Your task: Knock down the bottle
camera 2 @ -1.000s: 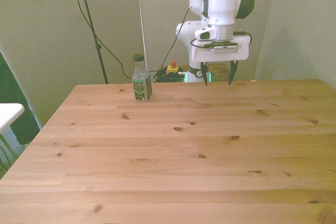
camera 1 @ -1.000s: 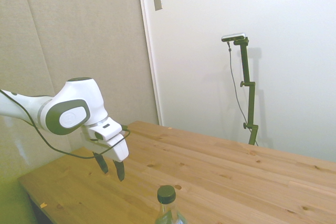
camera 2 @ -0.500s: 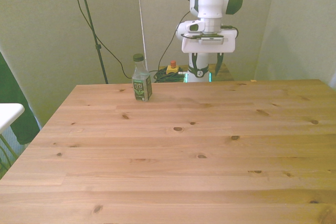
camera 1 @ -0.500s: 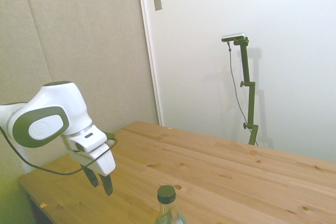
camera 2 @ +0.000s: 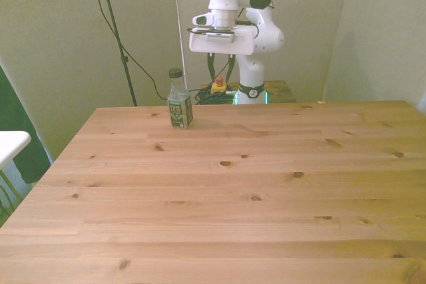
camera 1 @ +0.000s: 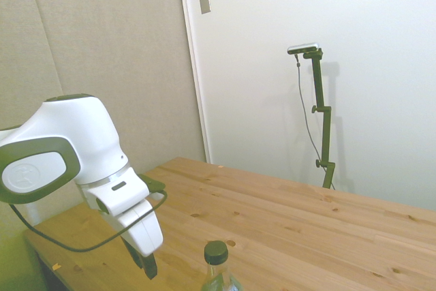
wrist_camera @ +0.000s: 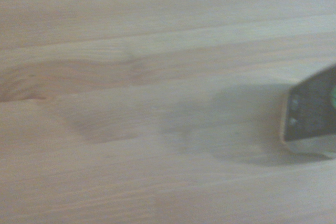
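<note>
The bottle (camera 2: pixel 179 102) stands upright near the table's far edge, toward the front view's left. It is clear with a dark round cap and a green label with white print. Only its cap and neck (camera 1: pixel 216 258) show at the bottom edge of the side view. My gripper (camera 2: pixel 220 71) hangs open and empty over the table near the far edge, a short way to the front view's right of the bottle and about level with its cap. It is not touching the bottle. Its dark fingers (camera 1: pixel 146 264) point down. A blurred dark and green shape (wrist_camera: pixel 313 113) sits at the wrist picture's edge.
The wooden table (camera 2: pixel 266 184) stretches wide toward the camera in the front view. A small yellow device with a red button (camera 2: pixel 217 85) lies behind the far edge, beside the robot's base. A white surface (camera 2: pixel 10 143) juts in at the front view's left.
The arm has swung toward the front view's left, carrying the open gripper from right of the base to just beside the bottle. The bottle has not moved.
</note>
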Action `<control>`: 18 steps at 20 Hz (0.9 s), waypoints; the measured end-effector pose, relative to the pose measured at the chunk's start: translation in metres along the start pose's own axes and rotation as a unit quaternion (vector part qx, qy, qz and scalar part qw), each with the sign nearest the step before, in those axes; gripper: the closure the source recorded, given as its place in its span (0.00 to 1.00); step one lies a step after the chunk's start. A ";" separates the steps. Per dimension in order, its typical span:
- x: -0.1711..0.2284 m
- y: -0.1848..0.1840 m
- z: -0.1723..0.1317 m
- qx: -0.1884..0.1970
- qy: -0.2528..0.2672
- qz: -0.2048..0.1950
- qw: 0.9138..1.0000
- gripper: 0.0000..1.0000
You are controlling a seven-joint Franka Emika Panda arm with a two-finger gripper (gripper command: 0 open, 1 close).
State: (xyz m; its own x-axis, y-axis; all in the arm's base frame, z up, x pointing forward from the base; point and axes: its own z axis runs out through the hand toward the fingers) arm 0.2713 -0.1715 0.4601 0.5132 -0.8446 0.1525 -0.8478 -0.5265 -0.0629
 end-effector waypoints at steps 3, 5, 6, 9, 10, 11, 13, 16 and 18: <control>0.013 0.026 -0.001 0.001 0.001 0.017 1.000 1.00; 0.020 0.033 -0.006 0.001 0.007 0.022 1.000 1.00; 0.023 0.035 -0.010 0.001 0.010 0.025 1.000 1.00; 0.034 0.037 -0.021 0.002 0.020 0.032 0.999 1.00; 0.038 0.036 -0.023 0.002 0.022 0.034 0.999 1.00; 0.043 0.035 -0.023 0.003 0.025 0.035 0.999 1.00; 0.053 0.027 -0.022 0.002 0.031 0.036 0.999 1.00; 0.068 0.013 -0.013 -0.002 0.032 0.041 0.999 1.00; 0.078 0.003 -0.009 -0.007 0.032 0.048 0.998 1.00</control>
State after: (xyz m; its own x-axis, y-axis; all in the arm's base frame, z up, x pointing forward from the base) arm 0.3079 -0.2378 0.4803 0.4199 -0.8832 0.2089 -0.8948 -0.4413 -0.0671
